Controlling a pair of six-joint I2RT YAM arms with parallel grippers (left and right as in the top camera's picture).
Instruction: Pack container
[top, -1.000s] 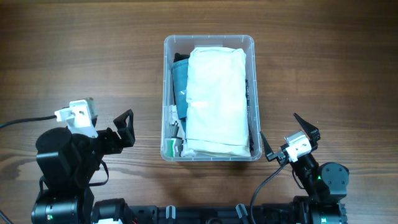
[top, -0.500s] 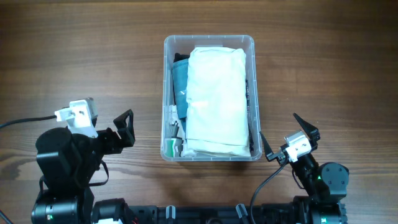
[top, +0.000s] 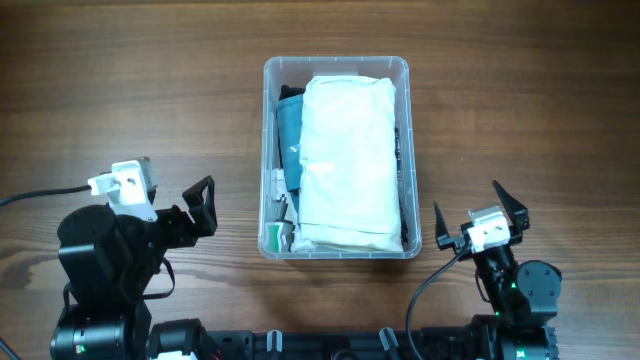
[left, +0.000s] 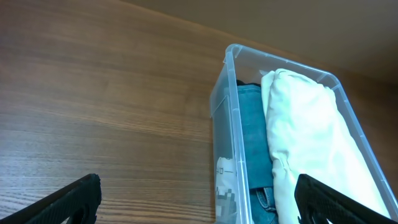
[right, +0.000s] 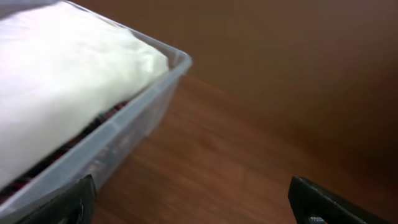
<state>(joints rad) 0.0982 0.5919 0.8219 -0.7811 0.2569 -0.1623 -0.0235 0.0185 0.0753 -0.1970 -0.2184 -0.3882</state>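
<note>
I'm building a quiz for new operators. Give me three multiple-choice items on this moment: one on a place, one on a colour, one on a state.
1. Where is the white folded garment? A. Outside the container. B. In the left gripper. C. In the container, on top.
2. What colour is the second garment, against the container's left wall? A. Blue. B. Red. C. Yellow.
3. How do the left gripper and right gripper stand? A. Both shut on cloth. B. Both open, empty. C. Only the left shut.
Answers: 1 C, it covers most of the contents from overhead. 2 A, blue cloth shows beside the wall. 3 B, each one's fingers are spread with nothing between.
</note>
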